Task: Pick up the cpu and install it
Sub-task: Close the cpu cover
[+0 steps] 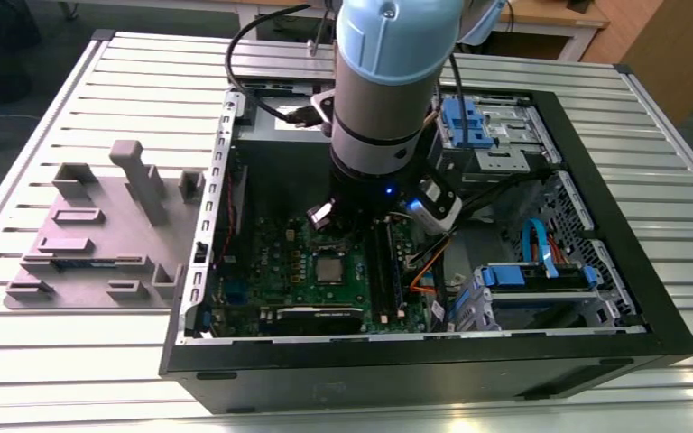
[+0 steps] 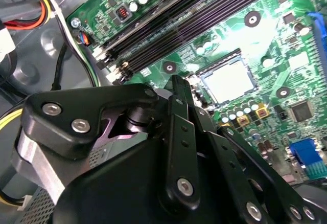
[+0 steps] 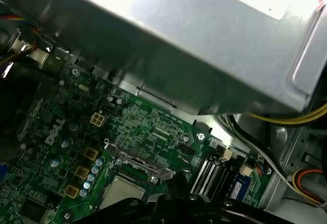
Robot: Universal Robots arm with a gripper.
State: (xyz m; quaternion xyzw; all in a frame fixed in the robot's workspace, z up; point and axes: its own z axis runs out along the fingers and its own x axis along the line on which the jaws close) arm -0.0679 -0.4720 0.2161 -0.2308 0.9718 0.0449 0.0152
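Black gripper [image 2: 204,152] links loom right up against the lens in the second wrist view, all bolted plates and pivots. Is the gripper open or closed? It is closed. Past it the green circuit board [image 2: 240,35] spreads out, and there's the cpu [image 2: 228,81]: a pale silvery square, lying flat in its socket on the board, apart from the gripper. Long black memory slots [image 2: 168,24] run near the socket, and a blue connector [image 2: 308,158] sits towards the board's edge.

Over to the first wrist view: same cpu, with a metal socket frame [image 3: 140,163] right against one side of it. A big grey box [image 3: 204,45] hangs over the board, yellow wires [image 3: 286,115] trailing out beneath it.

Exterior view now: the arm [image 1: 383,81] reaches straight down into the open computer case [image 1: 443,365], its wrist low over the board, near the cpu and close above the slots. The case lies on a slatted metal table [image 1: 82,361]. At the exterior view's left, right beside the case, a grey holder [image 1: 94,234] with upright posts stands on the table.
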